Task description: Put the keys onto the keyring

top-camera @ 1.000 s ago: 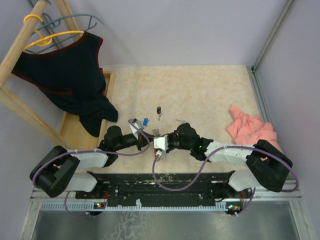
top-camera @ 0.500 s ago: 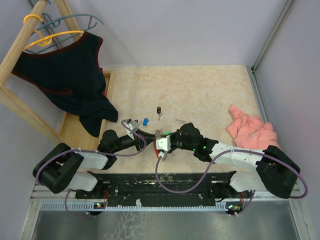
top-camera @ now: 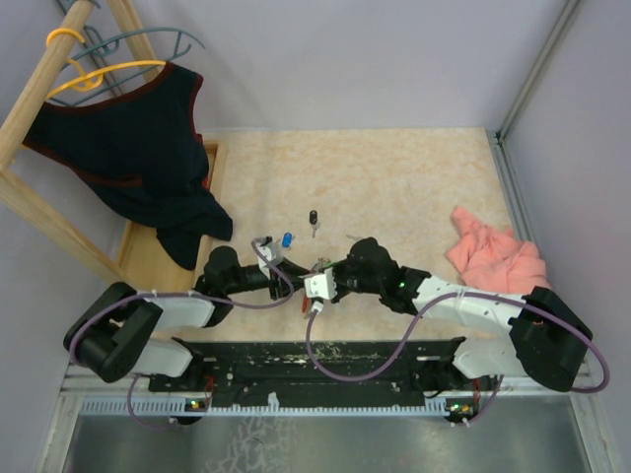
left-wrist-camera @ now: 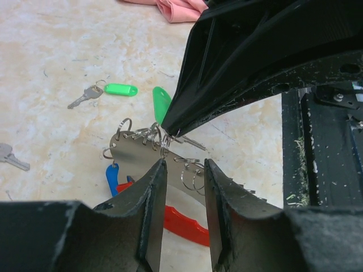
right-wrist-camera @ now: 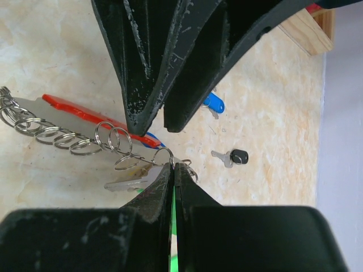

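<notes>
Currently held: the right gripper (right-wrist-camera: 173,168) is pinched tight on one small wire loop at the end of the keyring (left-wrist-camera: 136,152), with nothing else between its tips
Left gripper: the left gripper (left-wrist-camera: 184,165) has its fingers partly apart with a narrow gap and grips nothing; a few loops show through the gap beyond it
Keyring place: held up off the table (left-wrist-camera: 51,51) just in front of both arms, red band alongside the grey strip, right between the two grippers
Loose keys: green-tagged key (left-wrist-camera: 108,90) near the ring, blue key (right-wrist-camera: 214,103) and black key (right-wrist-camera: 234,156) farther out
Handling: likely light and quick to skid; the strip looks stiff, the loops thin, springy and slippery, so a pinch could slide off
Where to hold: probably the flat strip or band to steady it, and a key by its plastic head
Arm pose: both arms folded low, wrists turned inward, fingertips aimed at each other and almost meeting over the ring
</notes>
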Available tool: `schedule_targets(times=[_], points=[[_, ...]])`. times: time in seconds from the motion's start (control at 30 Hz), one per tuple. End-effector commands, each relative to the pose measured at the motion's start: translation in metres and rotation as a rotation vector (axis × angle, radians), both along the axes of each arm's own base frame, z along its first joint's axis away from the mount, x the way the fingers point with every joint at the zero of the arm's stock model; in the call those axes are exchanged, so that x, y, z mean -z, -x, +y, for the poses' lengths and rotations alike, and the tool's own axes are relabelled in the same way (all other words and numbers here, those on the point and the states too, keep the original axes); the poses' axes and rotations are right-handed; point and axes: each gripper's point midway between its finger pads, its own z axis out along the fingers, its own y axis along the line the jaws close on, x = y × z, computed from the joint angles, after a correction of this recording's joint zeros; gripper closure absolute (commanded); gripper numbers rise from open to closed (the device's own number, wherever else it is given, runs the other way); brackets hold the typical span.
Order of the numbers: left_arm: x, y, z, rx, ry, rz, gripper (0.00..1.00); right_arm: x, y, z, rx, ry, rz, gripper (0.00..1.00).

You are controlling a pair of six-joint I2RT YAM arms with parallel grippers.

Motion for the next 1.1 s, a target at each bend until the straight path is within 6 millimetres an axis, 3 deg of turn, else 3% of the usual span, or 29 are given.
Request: schedule_targets(times=[0.0,0.37,0.7,0.93,1.07], points=[[-0.003,-0.003,-0.005,0.074,-0.046,-0.122,0.61,-0.042,-0.003,0.017,-0.050,-0.082,-0.080,1.00],[0.006,-0.016,-0.016,0.135,-0.101,-0.160,0.68,-0.042,0.000,0.018,-0.067,-0.085,-0.080,1.00],[0.017,-0.014,-0.021,0.186,-0.119,-0.114,0.72,-0.043,0.000,0.020,-0.073,-0.093,-0.083,1.00],[0.016,-0.017,-0.023,0.182,-0.115,-0.103,0.86,-0.045,0.001,0.020,-0.078,-0.101,-0.078,1.00],[0.013,-0.017,-0.023,0.168,-0.100,-0.099,0.99,-0.042,0.002,0.018,-0.065,-0.099,-0.064,1.00]])
